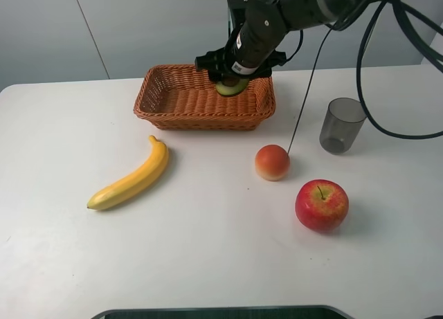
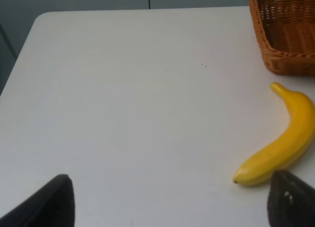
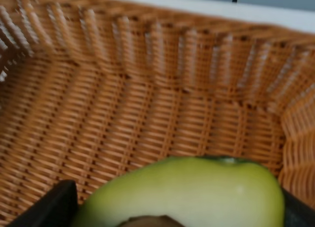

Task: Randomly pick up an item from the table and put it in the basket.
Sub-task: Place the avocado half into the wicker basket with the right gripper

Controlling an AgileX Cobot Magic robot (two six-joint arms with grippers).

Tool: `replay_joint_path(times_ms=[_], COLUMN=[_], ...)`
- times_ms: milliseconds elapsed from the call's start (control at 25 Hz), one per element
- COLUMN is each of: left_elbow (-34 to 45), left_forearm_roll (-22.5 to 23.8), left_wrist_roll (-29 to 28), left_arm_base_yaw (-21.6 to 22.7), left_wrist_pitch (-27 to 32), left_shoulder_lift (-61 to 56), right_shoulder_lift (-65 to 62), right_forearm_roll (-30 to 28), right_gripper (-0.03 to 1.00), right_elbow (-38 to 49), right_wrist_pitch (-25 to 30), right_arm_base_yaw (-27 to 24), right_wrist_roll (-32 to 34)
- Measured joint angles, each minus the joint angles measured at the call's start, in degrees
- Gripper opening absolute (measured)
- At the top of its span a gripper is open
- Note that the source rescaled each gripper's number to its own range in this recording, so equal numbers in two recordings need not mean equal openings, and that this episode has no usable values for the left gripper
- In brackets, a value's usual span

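The halved avocado is held in my right gripper over the right end of the orange-brown wicker basket, above its inside. In the right wrist view the avocado's pale green flesh fills the lower part, between the dark fingertips, with the basket's woven floor below it. My left gripper is open and empty above the white table; it is not seen in the exterior high view.
A yellow banana lies left of centre, also in the left wrist view. A small orange-red fruit, a red apple and a grey translucent cup stand right of the basket. A black cable hangs from the right arm.
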Motion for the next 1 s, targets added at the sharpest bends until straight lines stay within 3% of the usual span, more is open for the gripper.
replay_joint_path(times_ms=[280,320,360,400,440,480,520,800,1000], left_elbow=[0.0,0.0,0.0,0.0,0.0,0.0,0.0,0.0,0.0], left_forearm_roll=[0.0,0.0,0.0,0.0,0.0,0.0,0.0,0.0,0.0], left_wrist_roll=[0.0,0.0,0.0,0.0,0.0,0.0,0.0,0.0,0.0], left_arm_base_yaw=[0.0,0.0,0.0,0.0,0.0,0.0,0.0,0.0,0.0], left_wrist_pitch=[0.0,0.0,0.0,0.0,0.0,0.0,0.0,0.0,0.0], left_shoulder_lift=[0.0,0.0,0.0,0.0,0.0,0.0,0.0,0.0,0.0], right_shoulder_lift=[1.5,1.5,1.5,1.5,1.5,1.3,0.9,-5.0,-13.8], right_forearm_roll=[0.0,0.0,0.0,0.0,0.0,0.0,0.0,1.7,6.6], right_gripper=[0.0,0.06,0.26,0.57,0.79,0.91,0.96,0.99,1.0], right_elbow=[0.0,0.0,0.0,0.0,0.0,0.0,0.0,1.2,9.1], right_wrist_pitch=[-0.4,-0.5,-0.5,-0.3,-0.2,-0.1,0.1,7.1,9.6], right_arm_base_yaw=[0.0,0.0,0.0,0.0,0.0,0.0,0.0,0.0,-0.5], right_wrist_roll=[0.0,0.0,0.0,0.0,0.0,0.0,0.0,-2.7,-8.0])
